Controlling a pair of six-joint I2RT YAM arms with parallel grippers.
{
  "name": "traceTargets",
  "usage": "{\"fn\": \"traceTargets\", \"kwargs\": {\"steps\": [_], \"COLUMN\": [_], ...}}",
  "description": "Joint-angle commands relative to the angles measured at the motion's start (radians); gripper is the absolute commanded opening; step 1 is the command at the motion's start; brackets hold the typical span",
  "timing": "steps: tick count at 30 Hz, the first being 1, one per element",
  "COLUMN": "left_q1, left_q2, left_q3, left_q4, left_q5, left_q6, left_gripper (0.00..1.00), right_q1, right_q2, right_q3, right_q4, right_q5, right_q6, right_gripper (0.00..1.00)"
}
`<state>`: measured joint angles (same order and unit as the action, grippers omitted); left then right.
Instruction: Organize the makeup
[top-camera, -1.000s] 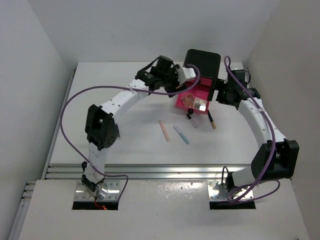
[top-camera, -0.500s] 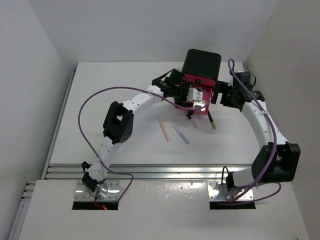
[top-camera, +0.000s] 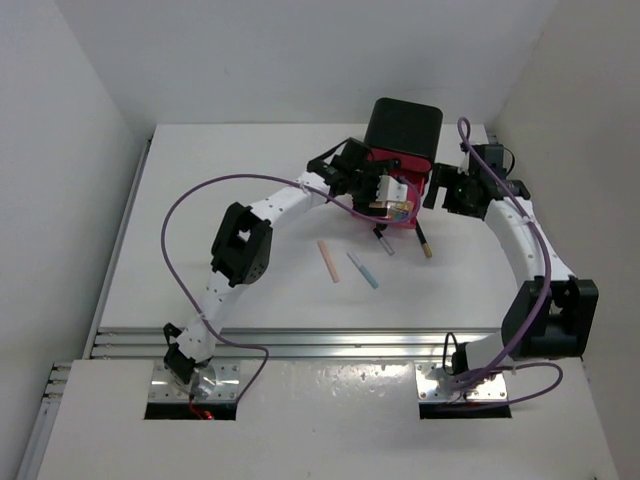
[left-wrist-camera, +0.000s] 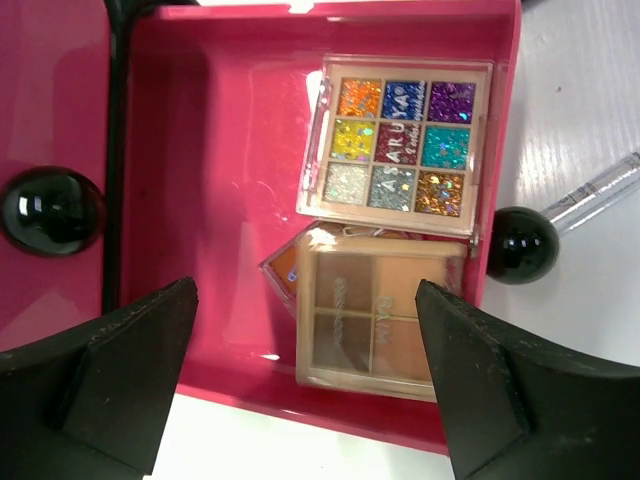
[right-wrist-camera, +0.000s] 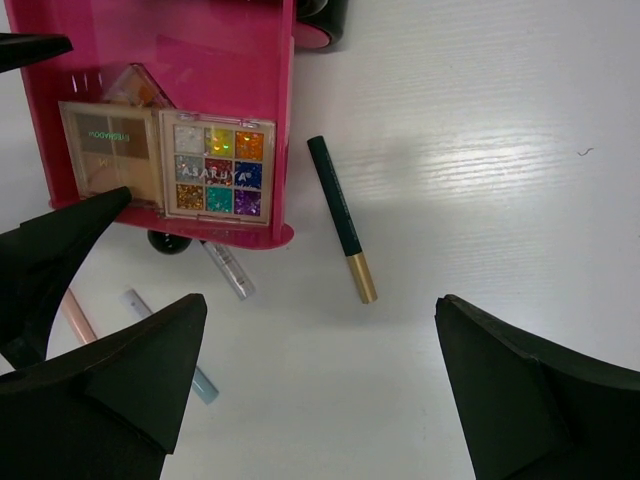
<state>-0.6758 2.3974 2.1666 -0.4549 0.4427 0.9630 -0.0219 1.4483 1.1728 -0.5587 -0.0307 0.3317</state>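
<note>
The pink drawer (left-wrist-camera: 210, 150) stands pulled out of the black box (top-camera: 405, 128). In it lie a glitter eyeshadow palette (left-wrist-camera: 400, 148), a tan palette (left-wrist-camera: 380, 320) and an orange palette (left-wrist-camera: 283, 268) half under the tan one. My left gripper (left-wrist-camera: 305, 390) hovers open over the drawer's front, holding nothing. My right gripper (right-wrist-camera: 320, 380) is open above the table, right of the drawer. On the table lie a dark pencil with a gold cap (right-wrist-camera: 340, 215), a clear silvery tube (right-wrist-camera: 228, 270), a pink stick (top-camera: 328, 261) and a blue stick (top-camera: 363, 270).
The drawer's black knob (left-wrist-camera: 522, 245) juts from its front next to the silvery tube. A second pink drawer front with a black knob (left-wrist-camera: 50, 208) shows behind the open drawer. White walls close in behind and on both sides of the table.
My left gripper came down over the drawer and opened. The tan palette now lies in the drawer. The right arm barely moved.
</note>
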Motion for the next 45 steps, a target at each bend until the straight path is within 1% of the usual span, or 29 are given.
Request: {"fn": "traceTargets", "kwargs": {"steps": [1,4,7,8,9,11,12,13,14,15,16,17,18,19,20,22,23,24,25,26,28,30,31,32,34,37,38,41,45], "left_q1": [-0.004,-0.004,0.027,0.038,0.048,0.087,0.102,0.137,0.157,0.18,0.227,0.252,0.277,0.321,0.341,0.376,0.406,0.419,0.433,0.458,0.488,0.524,0.524,0.535,0.535,0.535,0.535,0.535,0.535], "left_q2": [-0.05,-0.075,-0.119,-0.13,-0.144,-0.187,-0.205,-0.249,-0.277,-0.306,-0.338,-0.404,-0.438,-0.505,-0.506,-0.61,-0.642,-0.673,-0.72,-0.74,-0.767,-0.776,-0.776,-0.785,-0.796,-0.824,-0.824,-0.824,-0.834], "left_q3": [-0.014,0.008,0.038,0.048,0.048,0.048,0.048,0.004,-0.023,-0.059,-0.098,-0.188,-0.235,-0.329,-0.377,-0.48,-0.575,-0.617,-0.657,-0.721,-0.77,-0.826,-0.846,-0.863,-0.909,-0.947,-0.961,-0.972,-0.981], "left_q4": [0.033,0.073,0.13,0.174,0.194,0.219,0.229,0.229,0.229,0.229,0.229,0.229,0.217,0.203,0.203,0.203,0.203,0.203,0.203,0.203,0.203,0.212,0.246,0.263,0.304,0.326,0.326,0.335,0.358], "left_q5": [0.013,0.013,0.06,0.07,0.07,0.07,0.07,0.061,0.05,0.05,0.038,0.037,0.022,0.013,-0.002,-0.025,-0.025,-0.025,-0.025,-0.015,0.011,0.022,0.002,-0.015,-0.027,-0.036,-0.036,-0.047,-0.058], "left_q6": [-0.004,-0.062,-0.156,-0.193,-0.275,-0.357,-0.45,-0.501,-0.55,-0.642,-0.683,-0.719,-0.772,-0.788,-0.788,-0.799,-0.799,-0.785,-0.776,-0.776,-0.776,-0.776,-0.794,-0.826,-0.827,-0.827,-0.827,-0.817,-0.817], "left_gripper": [0.97,0.97,0.99,0.99,0.99,0.99,0.99,0.99,0.99,0.99,0.99,0.99,0.99,0.99,0.99,0.99,0.99,0.99,0.99,0.99,0.99,0.99,0.99,0.99,0.99,0.99,0.99,0.99,0.99], "right_q1": [-0.001,0.0,0.002,0.014,0.014,0.109,0.135,0.181,0.206,0.259,0.275,0.287,0.319,0.333,0.344,0.404,0.413,0.443,0.462,0.474,0.5,0.505,0.501,0.501,0.482,0.468,0.465,0.461,0.459], "right_q2": [0.02,0.02,-0.018,-0.035,-0.051,-0.069,-0.08,-0.088,-0.092,-0.103,-0.106,-0.109,-0.108,-0.103,-0.109,-0.043,-0.028,-0.013,0.03,0.044,0.085,0.118,0.141,0.152,0.201,0.253,0.294,0.351,0.388], "right_q3": [0.051,0.067,0.036,0.027,0.012,-0.01,-0.03,-0.059,-0.1,-0.122,-0.189,-0.212,-0.234,-0.281,-0.291,-0.295,-0.288,-0.277,-0.272,-0.26,-0.251,-0.23,-0.223,-0.204,-0.183,-0.157,-0.151,-0.085,-0.056], "right_q4": [0.003,-0.007,0.017,0.04,0.045,0.065,0.094,0.111,0.161,0.218,0.248,0.281,0.363,0.432,0.433,0.462,0.462,0.465,0.485,0.493,0.508,0.502,0.453,0.432,0.404,0.45,0.491,0.479,0.49], "right_q5": [-0.017,-0.015,-0.006,-0.002,0.008,0.063,0.086,0.15,0.17,0.198,0.21,0.225,0.241,0.259,0.271,0.304,0.351,0.388,0.396,0.406,0.44,0.471,0.479,0.48,0.445,0.39,0.379,0.379,0.387], "right_q6": [-0.011,-0.008,-0.007,-0.002,-0.005,-0.005,-0.006,-0.002,0.01,0.059,0.078,0.098,0.151,0.162,0.17,0.178,0.179,0.178,0.179,0.194,0.222,0.237,0.251,0.271,0.289,0.314,0.317,0.313,0.306], "right_gripper": [0.97,0.97,0.91,0.88,0.8,0.73,0.69,0.68,0.66,0.6,0.55,0.5,0.38,0.33,0.29,0.21,0.22,0.27,0.43,0.51,0.62,0.65,0.66,0.66,0.66,0.6,0.55,0.48,0.48]}}
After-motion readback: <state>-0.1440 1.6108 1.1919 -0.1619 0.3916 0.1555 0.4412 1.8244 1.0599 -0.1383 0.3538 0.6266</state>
